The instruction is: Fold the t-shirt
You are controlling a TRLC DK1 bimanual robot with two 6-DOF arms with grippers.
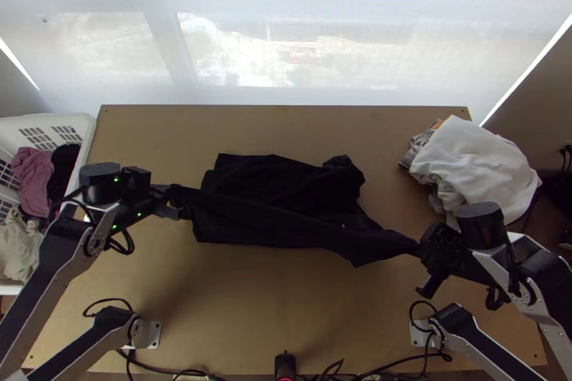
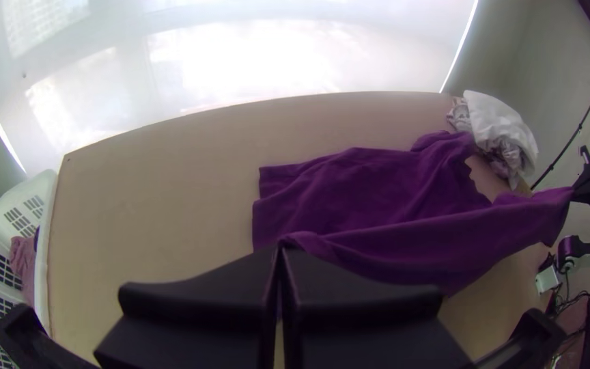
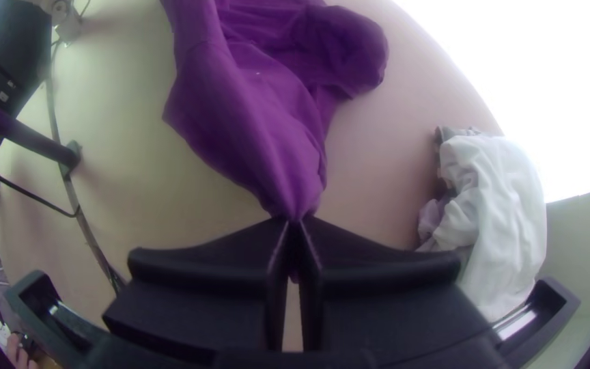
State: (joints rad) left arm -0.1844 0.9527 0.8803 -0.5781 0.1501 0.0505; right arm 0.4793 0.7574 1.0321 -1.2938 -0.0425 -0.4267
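Behind the table, a broad pale window covering [image 1: 236, 23] is lit from outside. Below it, a light wooden table [image 1: 286, 302] is spread across most of the top view.

Over the middle of the table, the dark t-shirt [image 1: 286, 199] is laid with its long near side drawn between the two grippers. Beyond that drawn strip, toward the window, the rest of the cloth is spread with loose creases, and a rounded bunch [image 1: 344, 170] is formed at its far right corner.

At the table's left side, a white basket [image 1: 90, 131] is seen, in which pink, black and pale clothes are held. Near the table's far right corner, a heap of laundry [image 1: 475, 159] is piled, mostly white, with greyish cloth under it.

At the shirt's left end, a gathered bit of the cloth is gripped by the left gripper [image 1: 179, 211]; its fingers are pressed together, and the shirt is spread out from their tips. At the right end, the cloth is narrowed to a point and pinched by the right gripper [image 1: 423, 246]. In the right wrist view, its fingers [image 3: 261, 239] are clenched on the fabric, which is gathered right between the tips and fanned out beyond them.
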